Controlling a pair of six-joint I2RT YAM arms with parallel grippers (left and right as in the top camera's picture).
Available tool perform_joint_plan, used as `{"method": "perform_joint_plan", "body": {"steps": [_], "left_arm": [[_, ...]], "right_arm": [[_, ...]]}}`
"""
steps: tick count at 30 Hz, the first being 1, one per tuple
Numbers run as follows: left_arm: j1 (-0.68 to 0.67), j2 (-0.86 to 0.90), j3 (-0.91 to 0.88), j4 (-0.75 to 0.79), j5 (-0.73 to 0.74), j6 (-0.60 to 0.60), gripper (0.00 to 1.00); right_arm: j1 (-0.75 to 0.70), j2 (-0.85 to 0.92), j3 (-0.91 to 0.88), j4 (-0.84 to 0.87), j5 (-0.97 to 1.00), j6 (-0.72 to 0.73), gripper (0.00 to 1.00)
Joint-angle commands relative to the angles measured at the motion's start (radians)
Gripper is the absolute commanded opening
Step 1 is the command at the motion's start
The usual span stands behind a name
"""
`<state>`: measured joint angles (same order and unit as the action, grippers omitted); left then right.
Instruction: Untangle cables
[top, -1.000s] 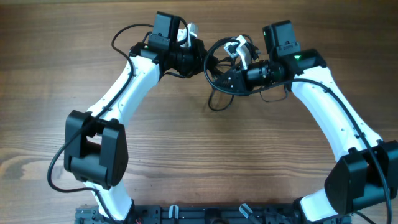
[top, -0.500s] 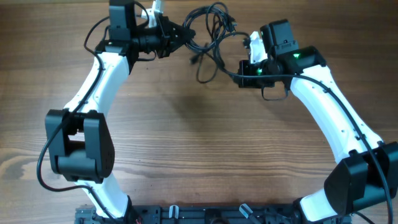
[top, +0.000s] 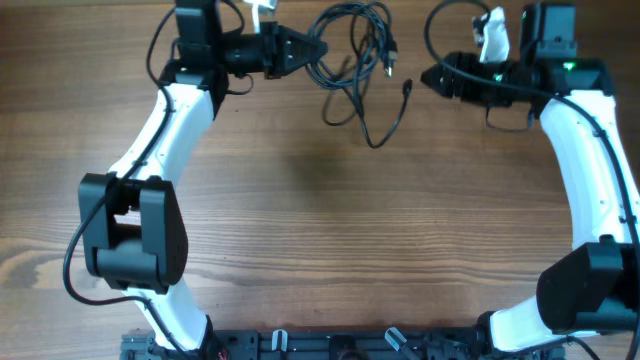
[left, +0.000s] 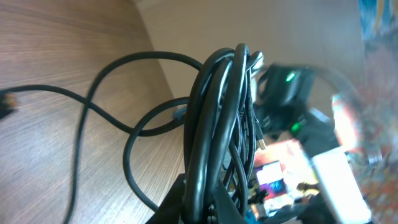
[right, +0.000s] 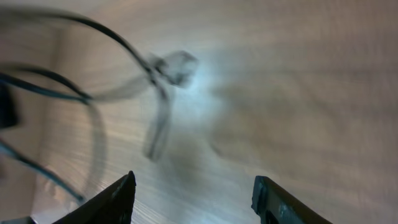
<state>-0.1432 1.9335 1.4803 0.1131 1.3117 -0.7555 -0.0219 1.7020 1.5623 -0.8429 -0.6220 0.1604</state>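
A bunch of thin black cables hangs well above the far middle of the table, with loops and loose plug ends trailing toward the right. My left gripper is shut on several strands of the bunch, seen close up in the left wrist view. My right gripper is open and empty, just right of the trailing plug end. The right wrist view is blurred; it shows cable strands and a plug ahead of the open fingers.
The wooden table stretches toward the front. The arm bases and a black rail sit at the front edge. The table's far edge is close behind the cables.
My right gripper let go of the cable and moved right and farther back. My left gripper keeps hold of the bunch, which has spread with a strand trailing right.
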Motion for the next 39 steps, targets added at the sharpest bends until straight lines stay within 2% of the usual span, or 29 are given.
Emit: {"method": "perform_joint_plan", "body": {"steps": [1, 3, 6, 8, 11, 13, 16, 18, 22, 24, 31, 34, 39], "left_arm": [[-0.043, -0.021, 0.027, 0.003, 0.024, 0.107, 0.04], [-0.071, -0.025, 0.027, -0.059, -0.062, 0.126, 0.04], [-0.123, -0.068, 0.027, -0.34, -0.388, 0.275, 0.04], [-0.179, -0.124, 0.027, -0.536, -0.663, 0.39, 0.04], [-0.232, -0.198, 0.027, -0.638, -0.776, 0.482, 0.04], [-0.241, -0.23, 0.027, -0.649, -0.801, 0.475, 0.04], [-0.242, -0.232, 0.027, -0.648, -0.817, 0.358, 0.04], [-0.242, -0.232, 0.027, -0.645, -0.818, 0.274, 0.04], [-0.247, -0.232, 0.027, -0.649, -0.834, 0.211, 0.04], [-0.249, -0.232, 0.027, -0.649, -0.831, 0.164, 0.04], [-0.296, -0.232, 0.027, -0.649, -0.822, 0.091, 0.04], [-0.305, -0.232, 0.027, -0.644, -0.752, 0.041, 0.04], [-0.289, -0.246, 0.027, -0.613, -0.68, 0.04, 0.04]], "right_arm": [[-0.002, 0.002, 0.091, 0.001, -0.089, -0.055, 0.63], [-0.002, 0.0, 0.114, 0.01, -0.107, -0.053, 0.64], [-0.002, -0.004, 0.114, 0.01, -0.141, -0.055, 0.64], [-0.002, -0.004, 0.114, -0.001, -0.144, -0.055, 0.64], [0.011, -0.004, 0.114, -0.035, -0.16, -0.056, 0.63], [0.058, -0.004, 0.114, -0.079, -0.152, -0.021, 0.63], [0.127, -0.004, 0.104, -0.086, -0.015, 0.182, 0.56], [0.167, -0.003, 0.079, -0.039, 0.0, 0.246, 0.55], [0.195, 0.008, 0.065, 0.023, 0.012, 0.307, 0.47], [0.196, 0.023, 0.064, 0.02, 0.023, 0.314, 0.41], [0.258, 0.116, 0.064, 0.069, 0.052, 0.341, 0.38], [0.258, 0.168, 0.064, 0.1, 0.115, 0.338, 0.36], [0.258, 0.208, 0.064, 0.145, 0.135, 0.335, 0.32]]}}
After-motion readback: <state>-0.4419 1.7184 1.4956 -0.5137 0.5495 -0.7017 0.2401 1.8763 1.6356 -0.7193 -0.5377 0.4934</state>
